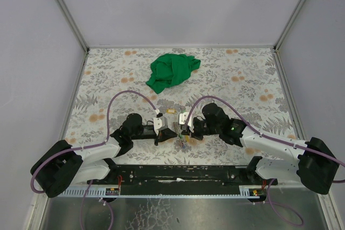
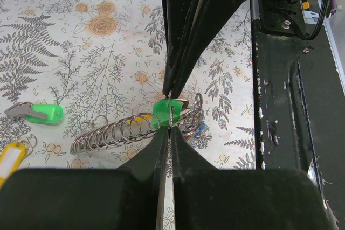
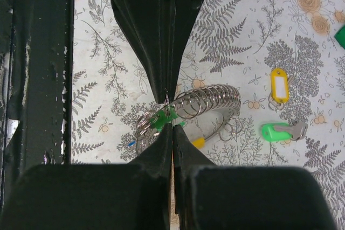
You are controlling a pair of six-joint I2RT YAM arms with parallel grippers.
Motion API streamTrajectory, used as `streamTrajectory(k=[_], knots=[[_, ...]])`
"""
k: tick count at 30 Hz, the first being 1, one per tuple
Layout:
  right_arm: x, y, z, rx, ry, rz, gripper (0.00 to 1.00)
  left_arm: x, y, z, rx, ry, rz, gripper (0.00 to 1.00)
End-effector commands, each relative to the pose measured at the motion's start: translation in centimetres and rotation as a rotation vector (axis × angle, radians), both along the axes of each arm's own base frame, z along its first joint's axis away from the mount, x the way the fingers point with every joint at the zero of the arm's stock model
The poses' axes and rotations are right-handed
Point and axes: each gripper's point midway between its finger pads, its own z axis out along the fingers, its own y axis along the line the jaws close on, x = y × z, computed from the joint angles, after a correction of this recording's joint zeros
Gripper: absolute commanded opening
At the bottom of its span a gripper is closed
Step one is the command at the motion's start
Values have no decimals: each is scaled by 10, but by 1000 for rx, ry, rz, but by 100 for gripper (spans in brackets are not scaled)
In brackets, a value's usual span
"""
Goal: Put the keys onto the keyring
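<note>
We find cloth (image 1: 171, 72) at far middle of table (image 1: 108, 79), well apart from everything else. At near edge, base rail (image 1: 178, 175) runs left to right. Just beyond rail, at centre, keyring (image 2: 116, 133) is held above table with threaded keys (image 2: 161, 112) on it. Left gripper (image 2: 171, 110) on its left, right gripper (image 3: 168, 112) on its right, both pinched onto keyring, tips almost meeting. We see one loose key and one key tag on table just behind keyring, toward cloth, near each other, apart from keyring.
</note>
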Motion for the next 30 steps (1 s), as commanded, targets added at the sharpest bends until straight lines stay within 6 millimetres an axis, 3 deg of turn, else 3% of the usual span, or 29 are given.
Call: streamTrajectory(k=[1, 30], knots=[[7, 5, 21, 28, -38, -23, 0, 8, -7, 24, -56, -82, 3, 0], [-2, 12, 27, 61, -21, 38, 0, 5, -8, 23, -56, -76, -19, 0]])
